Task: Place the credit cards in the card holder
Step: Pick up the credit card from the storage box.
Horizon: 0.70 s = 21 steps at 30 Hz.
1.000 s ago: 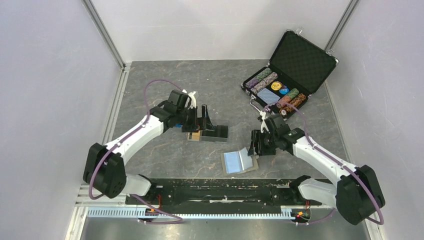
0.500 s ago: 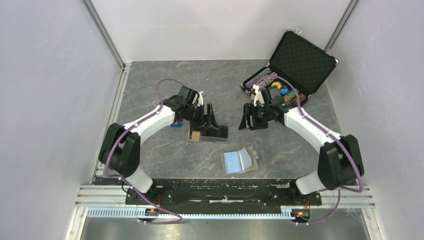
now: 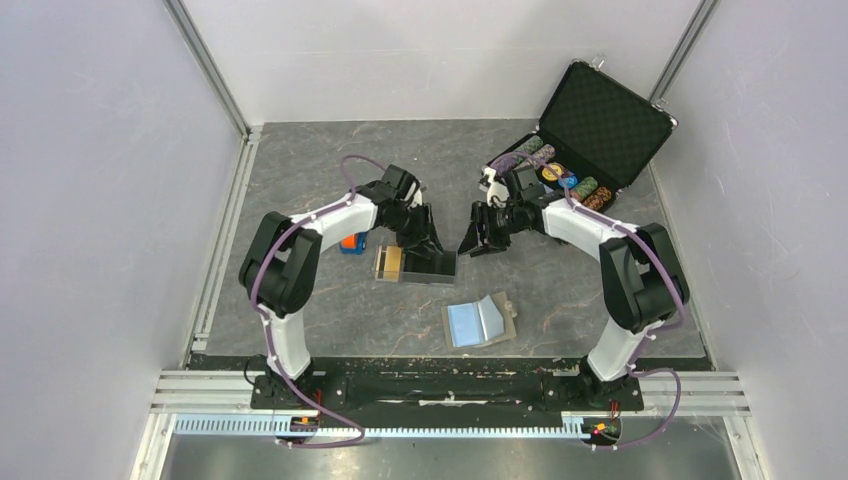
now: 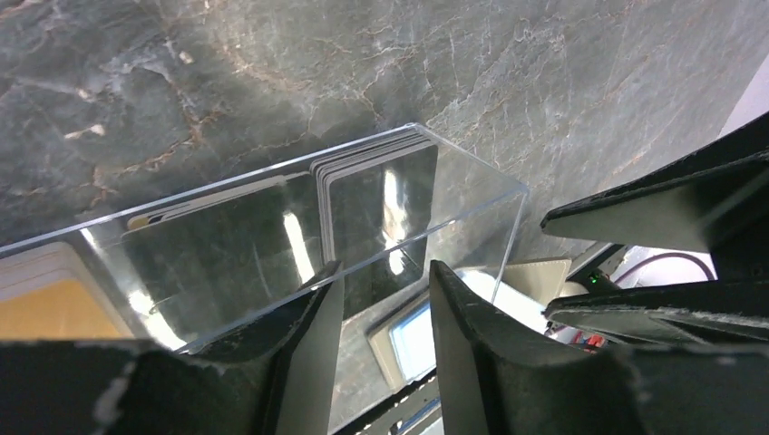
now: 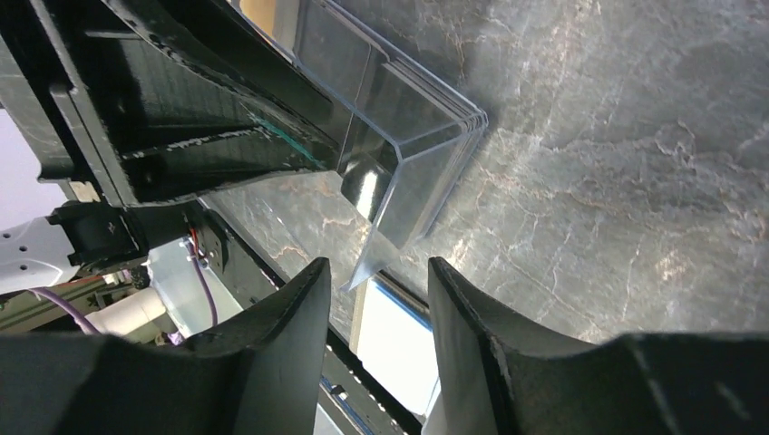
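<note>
Far left first: a small blue and orange object (image 3: 350,243) sits on the table (image 3: 300,180), not in play. Next to it the left claw (image 3: 424,243) is down over the clear tray (image 3: 448,276); its jaws stand at a middling gap above the black cards, toward the tray's far edge, and nothing is pinched. In the tray the orange card (image 3: 389,262) lies flat at the left end and the black cards (image 4: 376,204) are stacked at the right end. No card is out yet. The card holder (image 3: 478,322) lies open near the robot, pale blue side up, apart from the tray and waiting. The right claw (image 3: 472,240) hovers just beside the tray's right corner, jaws likewise partly parted and empty. The chip case (image 3: 605,120) sits open at the far right, out of it.

The dangers, as I read them: the two claws are very close, so a lunge from either could knock them together; a squeeze on the slick clear wall could skid or tip the tray and spill the stack; and the flat, tightly stacked cards could slip the fingers or come up two at once.
</note>
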Available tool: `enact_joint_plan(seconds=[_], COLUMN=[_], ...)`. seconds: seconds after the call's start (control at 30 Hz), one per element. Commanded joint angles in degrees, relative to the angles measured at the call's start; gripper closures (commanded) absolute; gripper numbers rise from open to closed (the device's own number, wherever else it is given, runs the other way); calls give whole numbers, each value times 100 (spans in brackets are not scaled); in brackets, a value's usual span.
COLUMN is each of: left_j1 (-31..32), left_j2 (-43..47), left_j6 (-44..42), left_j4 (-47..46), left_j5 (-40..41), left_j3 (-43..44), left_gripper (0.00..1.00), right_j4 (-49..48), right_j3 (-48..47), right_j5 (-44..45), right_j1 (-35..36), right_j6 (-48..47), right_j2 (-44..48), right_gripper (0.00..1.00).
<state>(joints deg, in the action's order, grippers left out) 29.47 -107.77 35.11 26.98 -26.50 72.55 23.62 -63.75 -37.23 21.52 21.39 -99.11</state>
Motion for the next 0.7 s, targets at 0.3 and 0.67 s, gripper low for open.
enact_joint_plan(seconds=[0.3, 0.67], left_j1=[250, 440], left_j2=[-606, -289], left_j6=[-132, -222], left_j4=[634, 800], left_j5=[750, 1116], left_j3=[674, 684], left_gripper=[65, 55], right_j4=[-591, -635], right_j3=[-59, 72], right_j5=[-548, -514], right_j1=[131, 295], right_j6=[131, 44], right_j2=[-495, -598], right_gripper=[65, 66])
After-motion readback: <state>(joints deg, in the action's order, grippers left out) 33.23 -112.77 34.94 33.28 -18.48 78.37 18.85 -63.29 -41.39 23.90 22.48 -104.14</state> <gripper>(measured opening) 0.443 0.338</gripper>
